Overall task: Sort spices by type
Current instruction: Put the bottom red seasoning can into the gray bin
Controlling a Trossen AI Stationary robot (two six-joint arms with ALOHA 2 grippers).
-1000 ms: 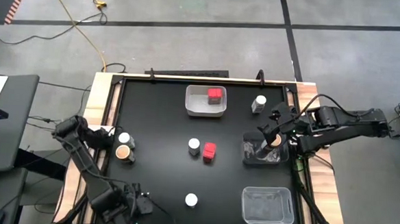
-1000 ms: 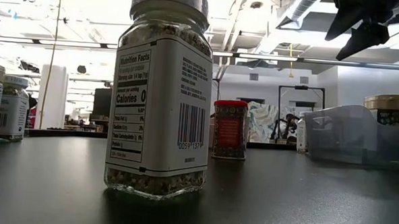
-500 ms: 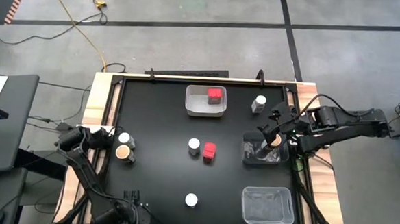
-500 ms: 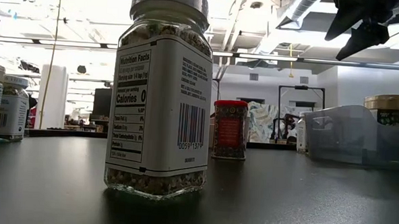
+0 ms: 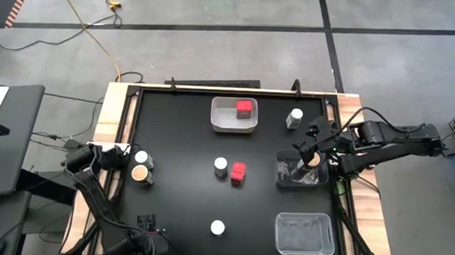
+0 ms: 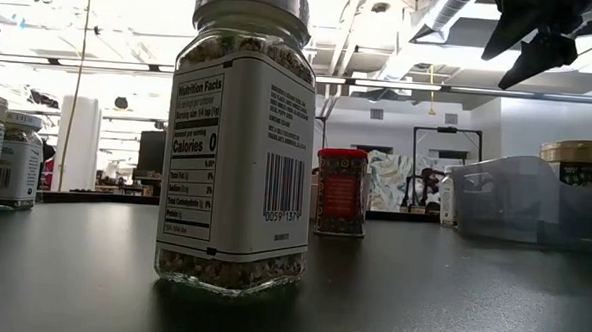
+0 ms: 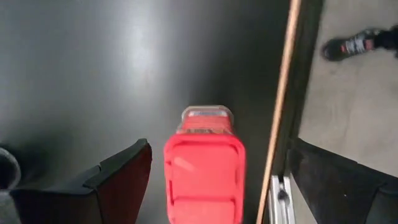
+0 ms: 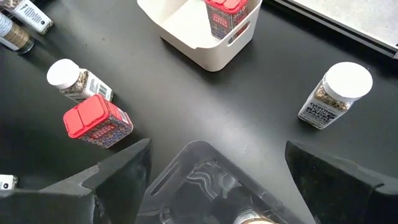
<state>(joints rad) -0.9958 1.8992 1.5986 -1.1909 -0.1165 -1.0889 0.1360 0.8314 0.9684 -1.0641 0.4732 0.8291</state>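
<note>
— What's different?
— The left arm (image 5: pixel 92 184). Its elbow, by the left edge of the table (image 5: pixel 177 203), has shifted a little toward the near edge.
— And lower down?
— That part has come down closer to the table.

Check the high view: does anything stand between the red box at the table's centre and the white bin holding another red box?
Nothing visible stands between the red box and the white bin. The white-lidded jar stands close beside the box, off that line.
</note>
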